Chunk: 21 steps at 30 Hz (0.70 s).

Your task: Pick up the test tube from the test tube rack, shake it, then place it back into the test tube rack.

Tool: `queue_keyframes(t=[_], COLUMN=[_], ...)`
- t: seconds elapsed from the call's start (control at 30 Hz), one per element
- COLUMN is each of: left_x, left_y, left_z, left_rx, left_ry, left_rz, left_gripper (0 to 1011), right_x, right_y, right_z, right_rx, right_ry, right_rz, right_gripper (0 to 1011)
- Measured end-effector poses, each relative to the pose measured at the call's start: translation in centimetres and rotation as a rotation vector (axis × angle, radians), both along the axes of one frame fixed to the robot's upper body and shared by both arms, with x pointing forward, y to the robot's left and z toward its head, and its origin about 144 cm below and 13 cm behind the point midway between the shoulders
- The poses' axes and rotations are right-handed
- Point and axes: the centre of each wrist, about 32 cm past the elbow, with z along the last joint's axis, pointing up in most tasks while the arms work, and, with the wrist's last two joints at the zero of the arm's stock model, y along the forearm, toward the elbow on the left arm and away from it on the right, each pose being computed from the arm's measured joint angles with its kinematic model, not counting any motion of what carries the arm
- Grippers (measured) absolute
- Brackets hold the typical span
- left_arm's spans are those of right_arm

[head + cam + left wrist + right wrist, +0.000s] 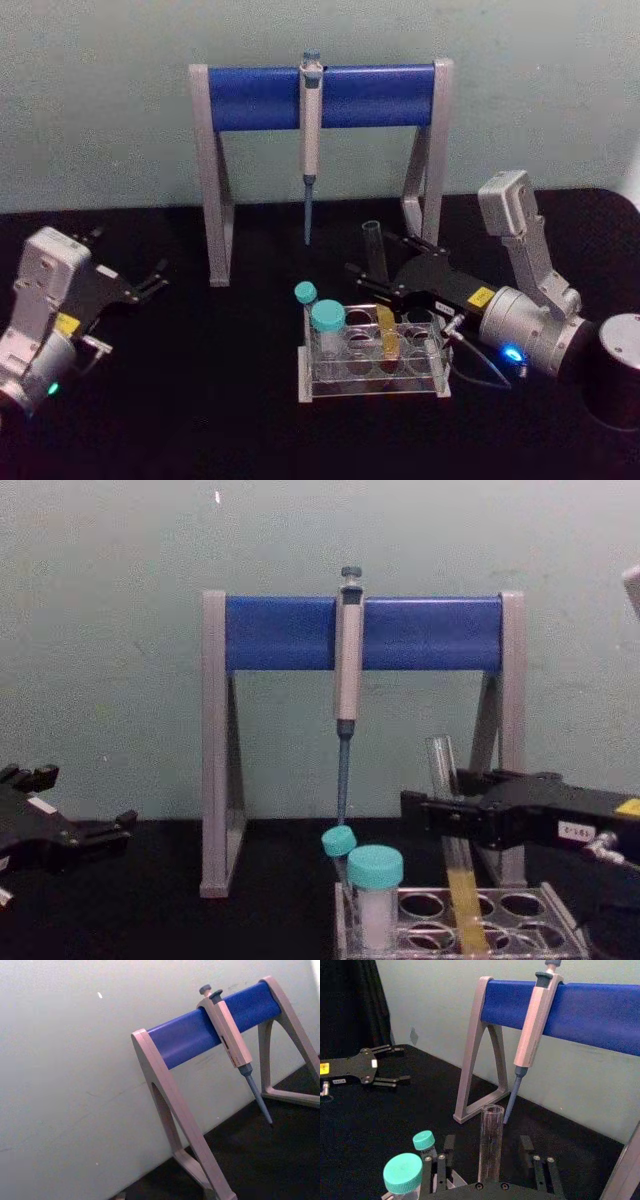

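The test tube (386,338) stands in the test tube rack (372,388) near the table's (200,410) front edge. The right gripper (381,262) straddles it with fingers spread apart. The left gripper (150,281) rests spread open near the left edge.

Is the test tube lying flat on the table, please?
No, the test tube stands nearly upright, its lower end in the test tube rack.
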Motion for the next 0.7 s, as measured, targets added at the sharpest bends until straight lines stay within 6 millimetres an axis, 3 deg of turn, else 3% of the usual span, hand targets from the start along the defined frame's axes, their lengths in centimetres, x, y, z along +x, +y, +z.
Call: queue_keyframes(t=[0.53, 0.7], left_x=[0.00, 0.00], left_y=[0.00, 0.00], left_z=[0.00, 0.00], left_rx=[0.000, 0.000], left_ry=[0.000, 0.000], left_rz=[0.000, 0.000], left_gripper=[1001, 1001], right_x=[0.00, 0.00], right_y=[0.01, 0.01], right_z=[0.02, 0.03], right_rx=[0.000, 0.000], right_ry=[-0.002, -0.002], right_rz=[0.000, 0.000], right_gripper=[322, 224])
